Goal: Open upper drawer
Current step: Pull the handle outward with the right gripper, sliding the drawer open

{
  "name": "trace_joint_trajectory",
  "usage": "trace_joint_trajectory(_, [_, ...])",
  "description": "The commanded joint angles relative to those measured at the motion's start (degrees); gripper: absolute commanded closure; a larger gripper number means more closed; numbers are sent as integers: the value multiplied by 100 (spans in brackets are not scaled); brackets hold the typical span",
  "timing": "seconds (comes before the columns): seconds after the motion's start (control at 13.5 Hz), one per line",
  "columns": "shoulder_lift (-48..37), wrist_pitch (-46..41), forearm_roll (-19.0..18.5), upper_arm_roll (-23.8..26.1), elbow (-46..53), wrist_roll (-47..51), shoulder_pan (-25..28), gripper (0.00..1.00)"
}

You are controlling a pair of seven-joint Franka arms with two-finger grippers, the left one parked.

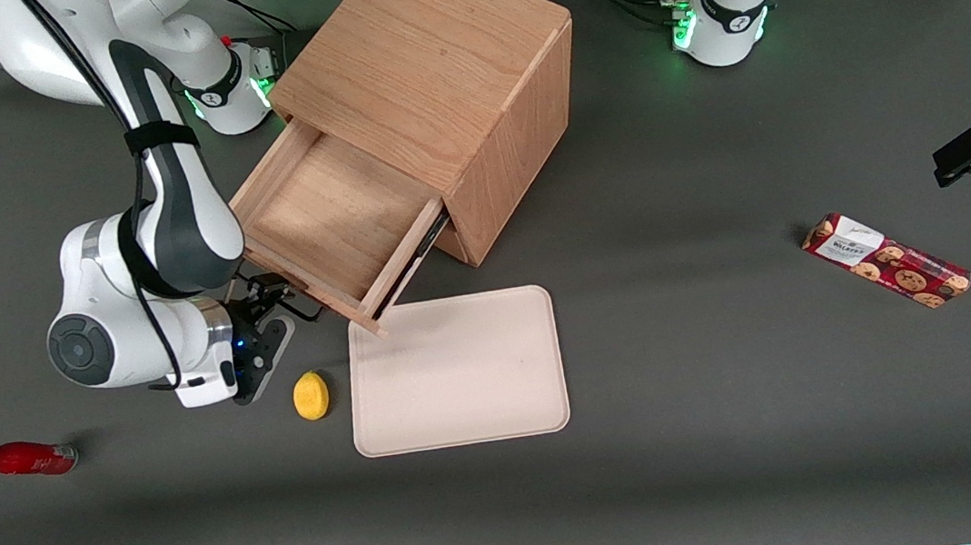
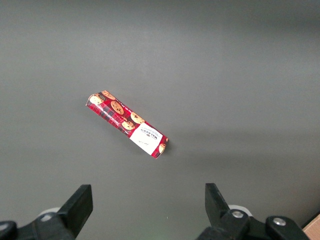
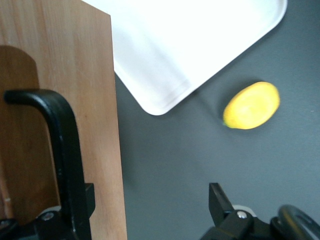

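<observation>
Surface: dark grey table (image 1: 709, 146), cables along edge nearest front camera.
Cabinet (image 1: 434, 59): light-oak cube, set at an angle, mid-table.
Upper drawer (image 1: 333, 221): pulled well out of cabinet, inside bare wood, front panel nearest tray.
Handle (image 3: 62, 145): thin black bar on drawer front, seen close in right wrist view.
Gripper (image 1: 269, 302): at drawer front, fingers spread apart; one finger (image 3: 82, 200) against the handle, the other (image 3: 220, 205) out over the table, nothing clamped.
Tray (image 1: 457, 372): cream, rounded corners, flat on table just in front of drawer.
Lemon (image 1: 310, 395): yellow, beside tray, near gripper.
Red bottle (image 1: 20, 459): lying on its side, toward working arm's end.
Cookie pack (image 1: 886, 260): red, lying flat, toward parked arm's end.
</observation>
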Motion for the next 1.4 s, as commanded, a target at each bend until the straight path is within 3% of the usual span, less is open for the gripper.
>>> trace_joint_trajectory(0.0, [331, -49, 108, -126, 349, -369, -82, 0])
trace_joint_trajectory(1.03, [393, -145, 125, -223, 674, -422, -126, 0])
trace_joint_trajectory(1.33, [183, -566, 125, -223, 674, -81, -118, 0])
